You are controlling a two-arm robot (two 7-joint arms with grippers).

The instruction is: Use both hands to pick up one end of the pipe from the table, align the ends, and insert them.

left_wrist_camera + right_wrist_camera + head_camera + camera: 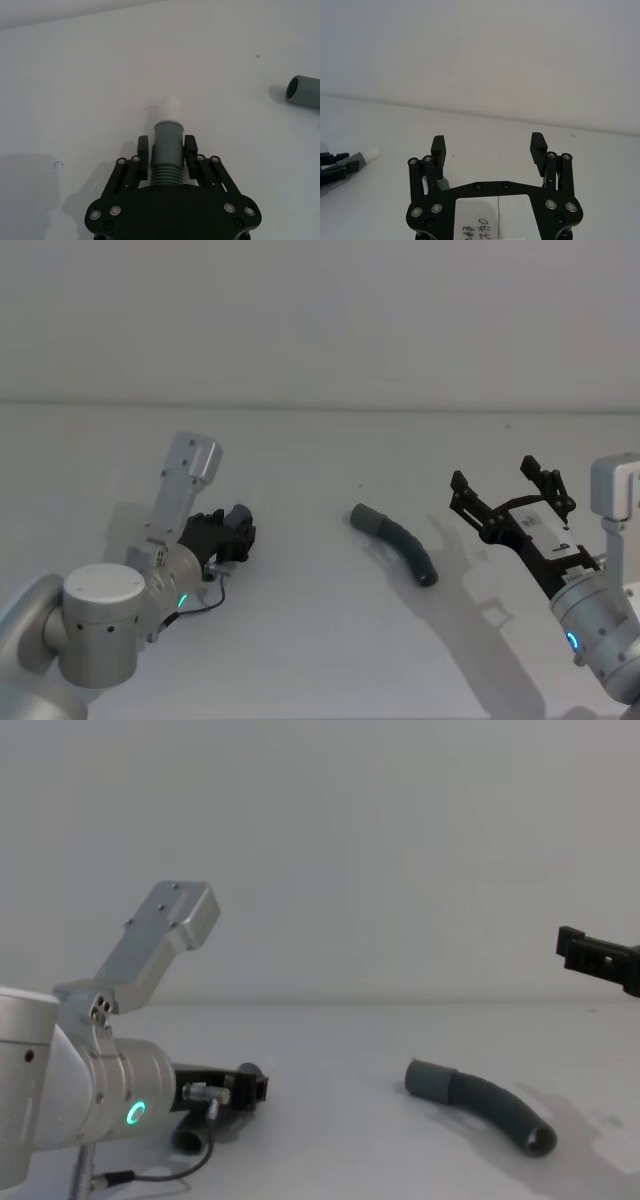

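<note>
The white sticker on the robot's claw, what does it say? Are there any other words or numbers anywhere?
White label on the right gripper: dark handwritten marks, turned sideways and cut by the picture's edge, too unclear to read.
Nothing else carries writing: not the left gripper, the shorter pipe piece it grips, the longer pipe piece, nor the table.
</note>
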